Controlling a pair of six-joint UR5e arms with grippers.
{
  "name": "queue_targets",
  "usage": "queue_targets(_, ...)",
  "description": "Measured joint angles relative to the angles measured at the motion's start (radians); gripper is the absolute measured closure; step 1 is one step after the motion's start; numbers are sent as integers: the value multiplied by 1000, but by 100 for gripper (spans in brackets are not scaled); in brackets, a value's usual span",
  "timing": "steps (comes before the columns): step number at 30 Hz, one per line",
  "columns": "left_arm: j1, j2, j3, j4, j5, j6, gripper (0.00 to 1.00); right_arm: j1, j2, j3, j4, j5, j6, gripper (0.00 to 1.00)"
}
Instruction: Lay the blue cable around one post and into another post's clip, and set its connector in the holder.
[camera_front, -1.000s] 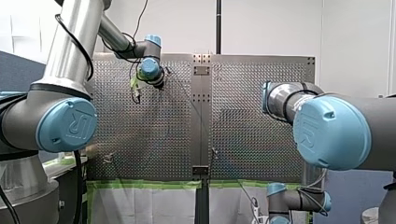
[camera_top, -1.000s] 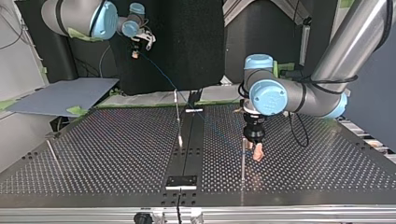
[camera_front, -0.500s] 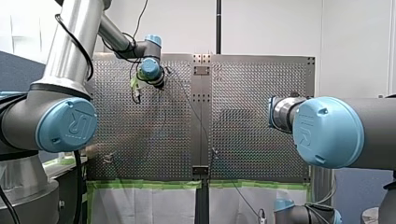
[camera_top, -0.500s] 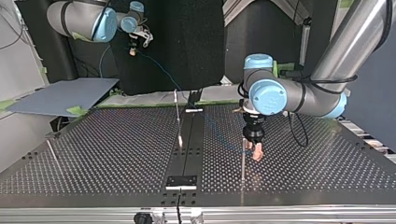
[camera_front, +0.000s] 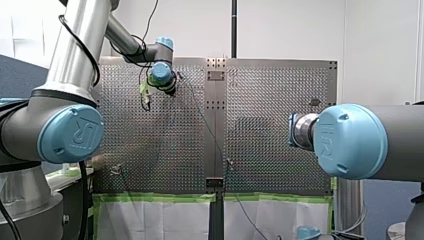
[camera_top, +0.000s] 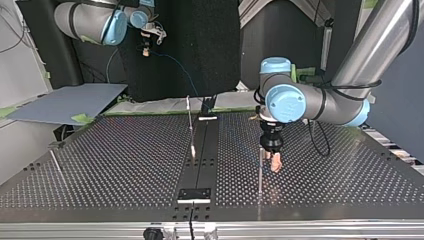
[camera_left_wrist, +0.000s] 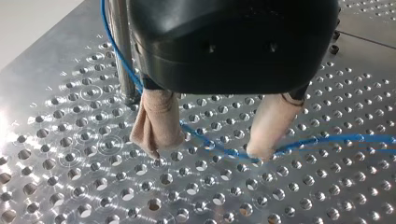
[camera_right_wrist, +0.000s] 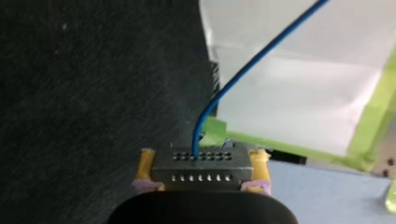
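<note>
My left gripper stands spread beside the post, the blue cable partly hidden behind its body; my right gripper clamps the connector

In the top view, my right gripper hangs at the upper left, behind the table, with the connector clamped between its fingers. The cable slopes from it down toward the centre post. Right of centre, my left gripper stands just beside another post. There the cable lies on the table between its spread fingers. The holder sits at lower centre.
</note>
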Motion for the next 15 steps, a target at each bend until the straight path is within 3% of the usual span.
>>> queue_targets(6,0,0,0,1,-6,2,0,7,-46,34,-15,-45,20,100)
queue_targets(15,-1,0,0,1,-8,4,0,27,-131,46,56,-58,50,100)
